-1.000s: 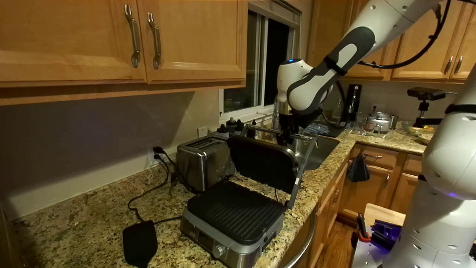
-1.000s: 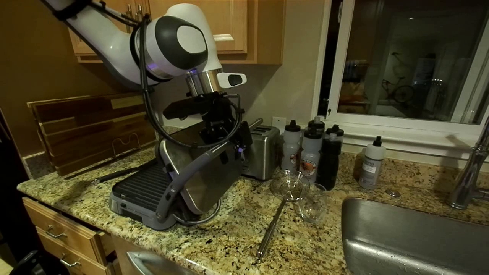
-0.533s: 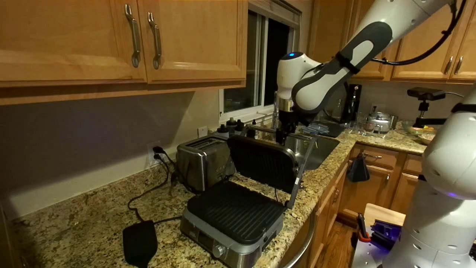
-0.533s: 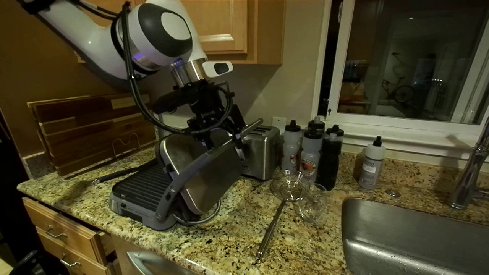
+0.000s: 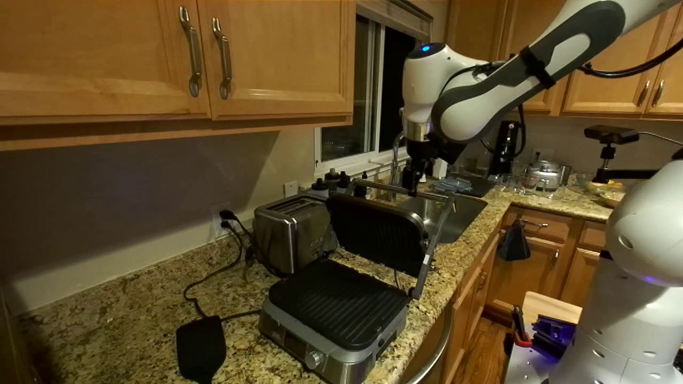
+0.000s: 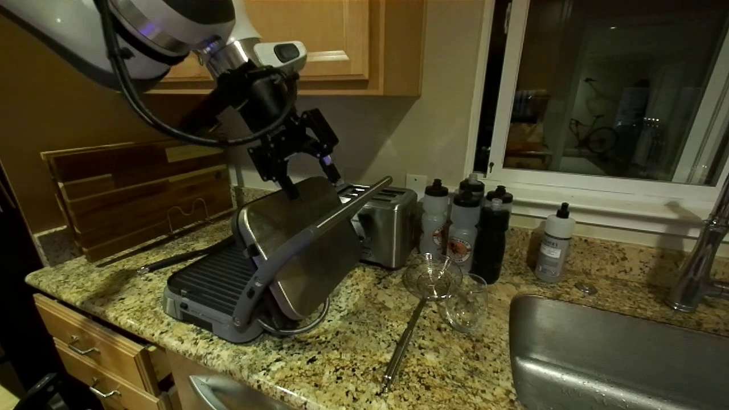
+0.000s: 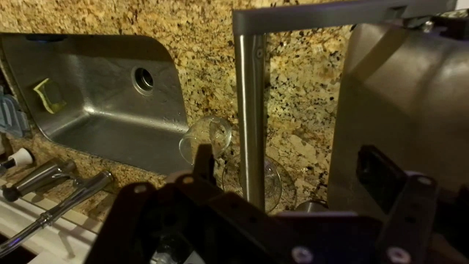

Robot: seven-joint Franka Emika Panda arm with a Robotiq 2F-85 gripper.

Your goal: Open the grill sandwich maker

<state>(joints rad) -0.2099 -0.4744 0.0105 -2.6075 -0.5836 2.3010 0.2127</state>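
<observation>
Grill sandwich maker: located on the counter, just beside the toaster. Contact between the two cannot be determined.

Lid: raised in both exterior views and tilted back from the lower plate, which is exposed, ribbed face up, near the toaster.

Gripper: positioned over the lid's upper edge, near the toaster. The jaws stand wide apart and hold nothing. In the wrist view the bar handle shows between the fingers, but neither is closed upon it. Whether any finger touches the lid or the bar handle cannot be established.

Progress, by judgement: the required result appears achieved. The lid is up and stands without being gripped, so no further lifting seems called for. Whether it has reached the end of its travel cannot be confirmed. The outstanding item is probably to move the gripper clear, upward and away from the toaster. The risk is catching the bar handle and dragging the lid.

Surroundings: bottles stand near the toaster, on its sink side. The sink is well apart from the toaster.
</observation>
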